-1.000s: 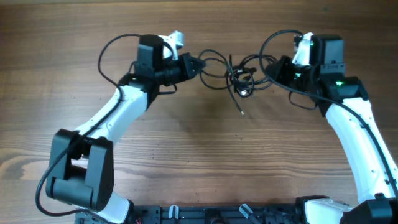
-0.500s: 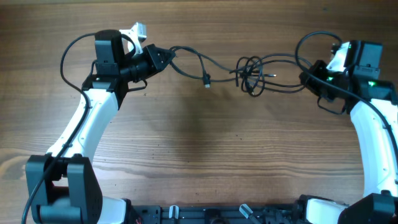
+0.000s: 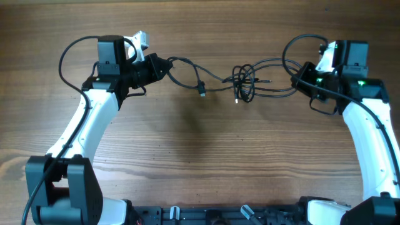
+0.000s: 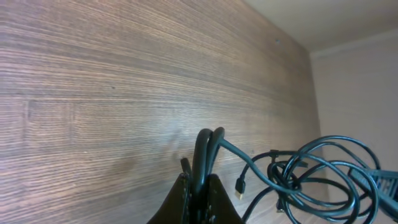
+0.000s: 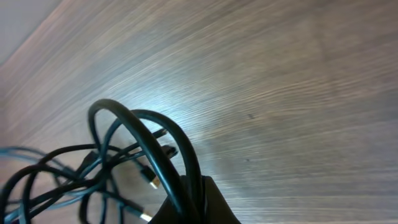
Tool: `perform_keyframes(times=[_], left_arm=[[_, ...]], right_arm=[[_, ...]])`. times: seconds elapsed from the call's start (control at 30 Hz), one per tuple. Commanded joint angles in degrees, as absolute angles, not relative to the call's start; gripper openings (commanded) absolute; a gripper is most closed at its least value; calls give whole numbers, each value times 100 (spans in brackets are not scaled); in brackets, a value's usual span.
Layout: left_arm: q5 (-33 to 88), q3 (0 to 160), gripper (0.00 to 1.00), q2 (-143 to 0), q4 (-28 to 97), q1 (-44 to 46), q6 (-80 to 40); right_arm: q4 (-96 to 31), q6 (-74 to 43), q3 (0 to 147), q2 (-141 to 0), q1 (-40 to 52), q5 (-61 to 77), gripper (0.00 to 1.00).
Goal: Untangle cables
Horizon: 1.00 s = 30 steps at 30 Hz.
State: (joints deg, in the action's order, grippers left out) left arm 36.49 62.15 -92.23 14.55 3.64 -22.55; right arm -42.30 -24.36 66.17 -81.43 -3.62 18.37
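Note:
Thin black cables (image 3: 244,80) stretch across the wooden table between my two grippers, with a knot of loops in the middle. The left gripper (image 3: 166,65) is shut on a doubled cable strand; in the left wrist view the strand rises from between the fingers (image 4: 199,180) and runs to the knot (image 4: 314,177). A plug (image 3: 202,92) hangs from the left stretch, and another plug (image 3: 236,99) hangs below the knot. The right gripper (image 3: 297,77) is shut on cable loops at the right end. In the right wrist view those loops (image 5: 143,134) arch out of its jaws (image 5: 198,186).
Thicker black wires loop off both arms at the back, one by the left arm (image 3: 69,53) and one by the right arm (image 3: 294,47). The arm bases stand at the near table edge (image 3: 206,215).
Both arms swung apart and drew the bundle out into a line. In the last half second the right gripper came back a little leftward, and the strands hang slacker.

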Motion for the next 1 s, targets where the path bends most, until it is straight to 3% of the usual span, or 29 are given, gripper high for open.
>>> perform_keyframes(times=[0.0,0.23,0.3,0.4,0.53,0.8,0.93,0.97], left_arm=[[3505,6270,4,-8982,1444,307,-1968],[3638,6267,8,-8941,2137,609,-1964],[3607,6267,17,-8941,2272,679,-1966],[3568,6267,44,-8941,2373,788,-1966],[3487,6265,66,-8941,2403,917,-1966],[3286,6265,71,-8941,2327,1179,-1968],[3286,6265,70,-8941,2132,1398,-1970],[3236,6265,68,-8941,2102,1516,-1973]], right_arm=[[-4147,-2416,6707,-8132,23,1935,4],[-3872,-2794,6707,-8586,1087,1931,4],[-3723,-2897,6707,-8796,1310,1935,4],[-3579,-3004,6707,-9030,1472,1940,4],[-3566,-2998,6707,-9142,1494,1935,6],[-3559,-2995,6707,-9142,1494,1931,34],[-3564,-2969,6707,-9142,1494,1890,53],[-3568,-2921,6707,-9142,1492,1890,61]])
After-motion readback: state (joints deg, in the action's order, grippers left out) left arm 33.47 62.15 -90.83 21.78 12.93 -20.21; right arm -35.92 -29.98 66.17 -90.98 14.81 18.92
